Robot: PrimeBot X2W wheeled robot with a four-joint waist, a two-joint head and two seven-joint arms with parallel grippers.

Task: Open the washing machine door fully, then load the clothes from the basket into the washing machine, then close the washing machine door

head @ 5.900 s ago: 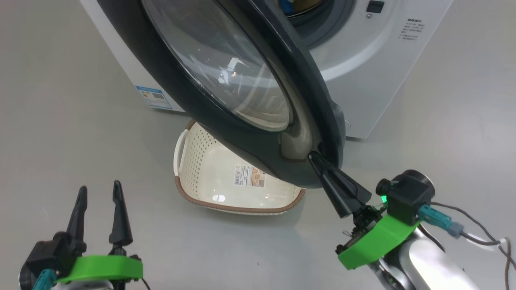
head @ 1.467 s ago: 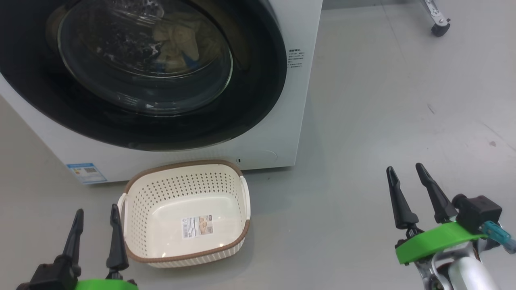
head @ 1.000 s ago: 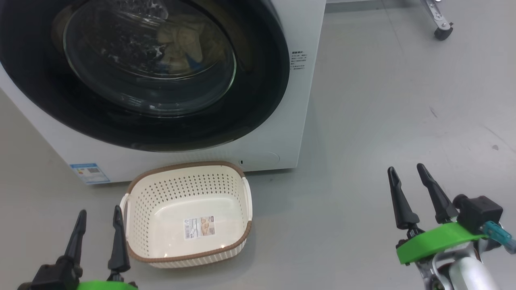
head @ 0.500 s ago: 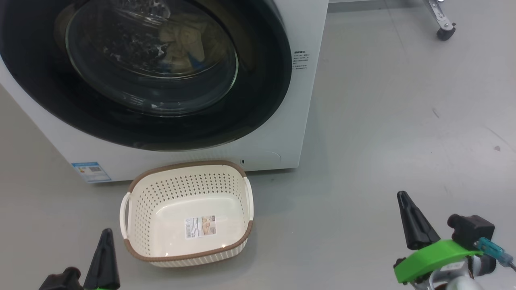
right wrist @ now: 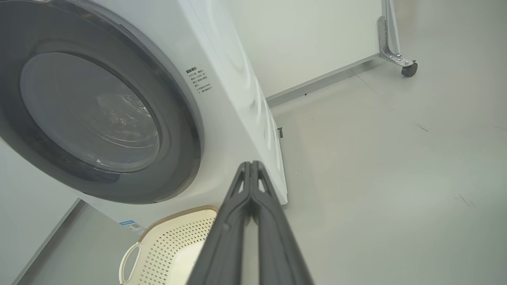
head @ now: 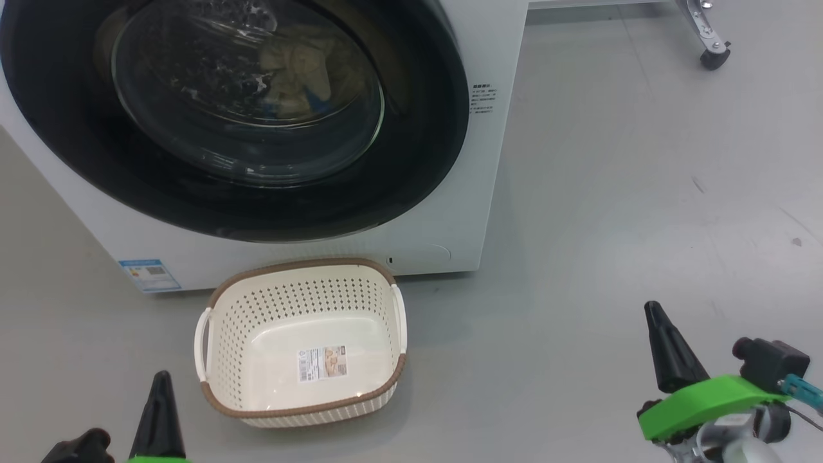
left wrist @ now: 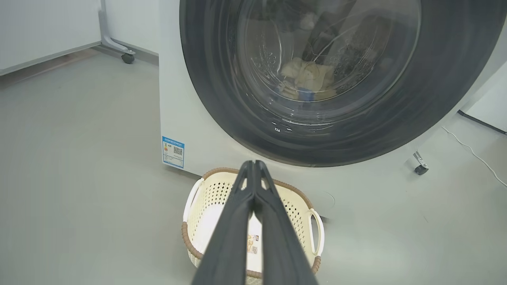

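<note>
The washing machine door [head: 418,167] sits shut and flush against the front of the white washing machine [head: 495,193], its glossy black ring framing a clear glass bowl [head: 244,141]. Through that glass the clothes [head: 299,67], a pale cream bundle with a touch of blue, lie inside the drum. On the grey floor [head: 611,212] just in front of the machine and below the door stands the basket [head: 302,263], upright, with its brown rim close to the machine's base and a label sticker [head: 323,362] plain on its cream bottom. A blue sticker [head: 149,275] marks the lower left of the machine's front, near the basket's far left corner. The left gripper [head: 161,379] rises at the lower left of the head view, near the basket's left handle [head: 201,344] but apart from it. Its wrist view shows its two dark fingers [left wrist: 233,237] pressed together at the tips, holding nothing. The right gripper [head: 654,312] stands well to the right of the basket, over the floor, its fingers [right wrist: 273,237] likewise pressed tip to tip and holding nothing. A caster wheel [head: 714,59] rests on the floor at the upper right, beyond the machine.
</note>
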